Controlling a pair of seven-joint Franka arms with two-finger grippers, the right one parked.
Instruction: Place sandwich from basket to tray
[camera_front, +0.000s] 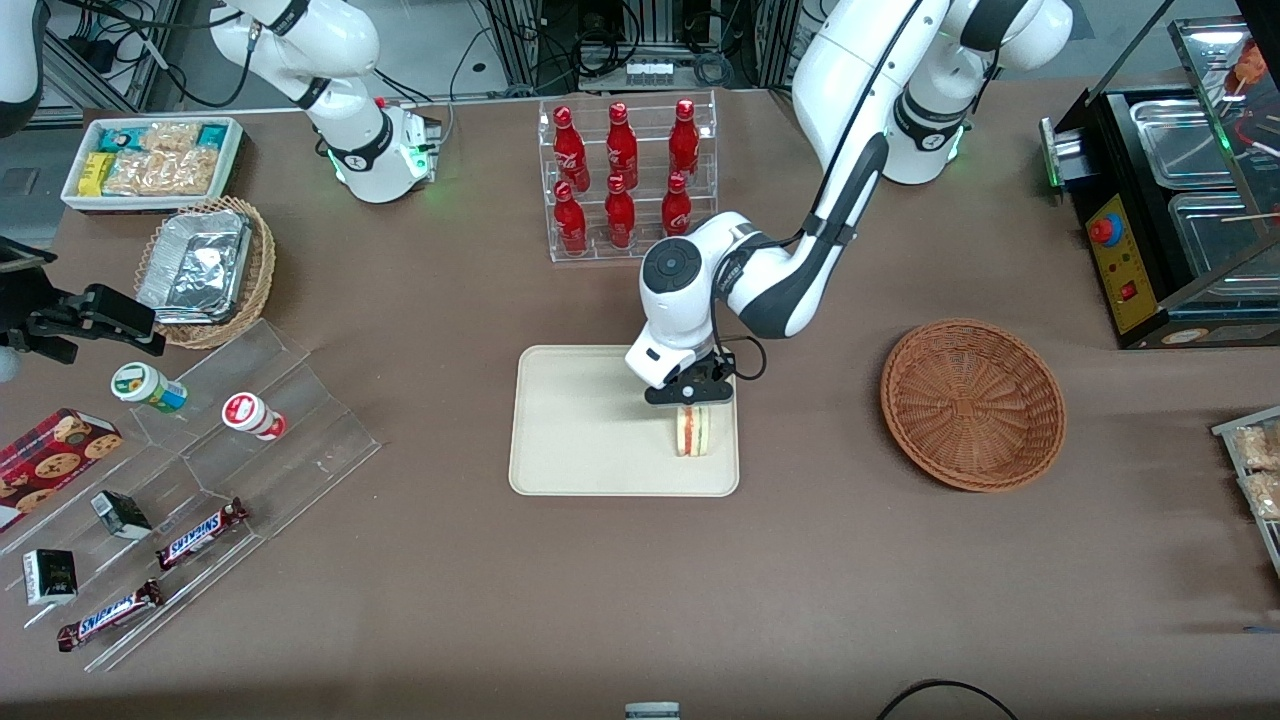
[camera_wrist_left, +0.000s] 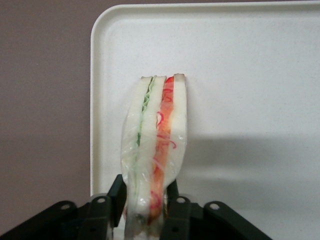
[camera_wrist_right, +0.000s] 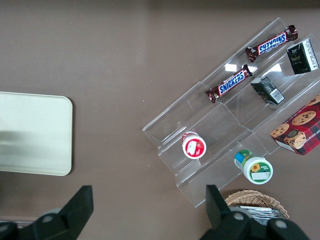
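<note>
The sandwich (camera_front: 692, 432), a plastic-wrapped wedge of white bread with red and green filling, stands on edge on the cream-white tray (camera_front: 580, 430), near the tray's rim on the working arm's side. My gripper (camera_front: 691, 403) is directly above it, shut on the sandwich's top edge. In the left wrist view the black fingers (camera_wrist_left: 116, 194) press both bread faces of the sandwich (camera_wrist_left: 156, 135) over the tray (camera_wrist_left: 240, 75). The reddish-brown basket (camera_front: 972, 402) lies empty on the table toward the working arm's end.
A clear rack of red bottles (camera_front: 622, 170) stands farther from the front camera than the tray. A clear stepped stand (camera_front: 190, 480) with snacks, a tan basket with a foil container (camera_front: 205, 268) and a white snack bin (camera_front: 152, 160) lie toward the parked arm's end.
</note>
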